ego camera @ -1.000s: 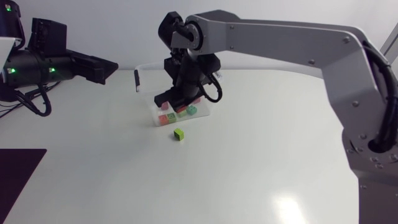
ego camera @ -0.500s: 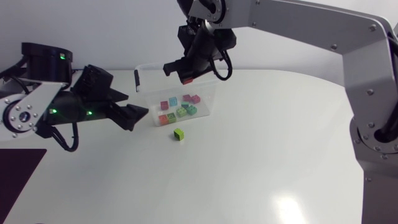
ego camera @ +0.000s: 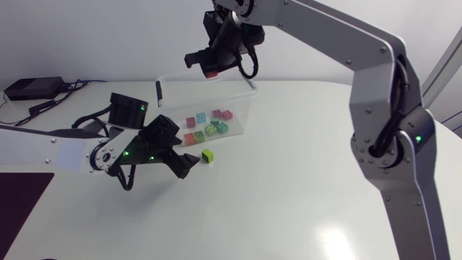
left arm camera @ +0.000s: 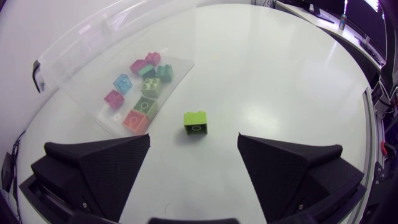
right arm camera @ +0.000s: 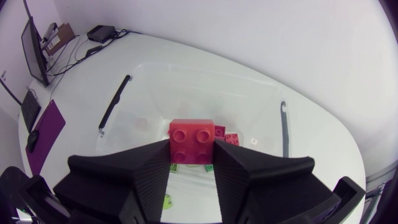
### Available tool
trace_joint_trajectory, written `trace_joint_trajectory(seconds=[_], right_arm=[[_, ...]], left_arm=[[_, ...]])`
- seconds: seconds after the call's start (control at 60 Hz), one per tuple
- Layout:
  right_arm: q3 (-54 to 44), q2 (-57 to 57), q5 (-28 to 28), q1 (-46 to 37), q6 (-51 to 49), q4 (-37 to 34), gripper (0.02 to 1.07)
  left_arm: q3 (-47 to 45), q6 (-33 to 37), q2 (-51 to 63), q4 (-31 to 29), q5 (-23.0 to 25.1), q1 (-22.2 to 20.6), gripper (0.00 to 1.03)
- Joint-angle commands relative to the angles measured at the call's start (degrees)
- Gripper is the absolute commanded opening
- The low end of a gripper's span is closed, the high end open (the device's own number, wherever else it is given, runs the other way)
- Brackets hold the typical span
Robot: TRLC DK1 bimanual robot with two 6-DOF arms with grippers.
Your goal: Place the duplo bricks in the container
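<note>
The right gripper is clamped on a red duplo brick, one finger on each flat side and the four studs facing the wrist camera. It hangs well above the clear container, roughly over its back rim. Several bricks already lie on the container's floor — pink, blue, green, orange. One lime-green brick sits on the table just outside the container's front wall, lying on its side as far as I can tell. The left gripper hovers low just short of it, fingers spread wide and empty, the brick ahead of the gap between them.

These bricks are light, rigid moulded plastic with smooth, rather slick faces. They should not deform or break, but so light a piece is likely to skate away if one finger touches first. The best hold is probably across two opposite flat sides, centred, so it does not pivot — and a short drop into the container should do no harm.
</note>
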Motion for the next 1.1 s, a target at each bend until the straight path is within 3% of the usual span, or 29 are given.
trace_joint_trajectory(seconds=[0.0,0.017,0.067,0.183,0.367,0.617,1.083], right_arm=[[4.00,4.01,0.70,-0.16,1.46,-2.14,0.63],[4.53,4.36,0.78,-0.16,1.46,-2.32,0.72],[5.23,4.80,0.87,-0.07,1.46,-2.93,0.86],[5.23,3.92,1.22,-0.25,1.73,-3.55,0.96],[-1.36,-2.49,1.14,-0.34,2.25,-3.20,1.00],[-24.30,-18.84,-0.01,-1.04,2.69,4.98,1.00],[-48.56,-35.54,-4.05,-4.56,1.11,11.04,1.00]], left_arm=[[1.20,0.99,3.33,1.51,-0.20,-0.40,0.98],[1.38,1.07,3.86,2.03,-0.20,-0.40,0.98],[1.64,1.07,4.74,2.82,-0.20,-0.49,0.98],[2.61,1.07,7.20,3.97,-0.29,-1.46,0.98],[4.37,1.07,10.89,6.25,-1.52,-3.04,0.98],[8.32,1.16,16.87,8.19,-2.48,-3.57,0.98],[13.60,1.69,21.70,6.25,-2.57,-2.86,0.94]])
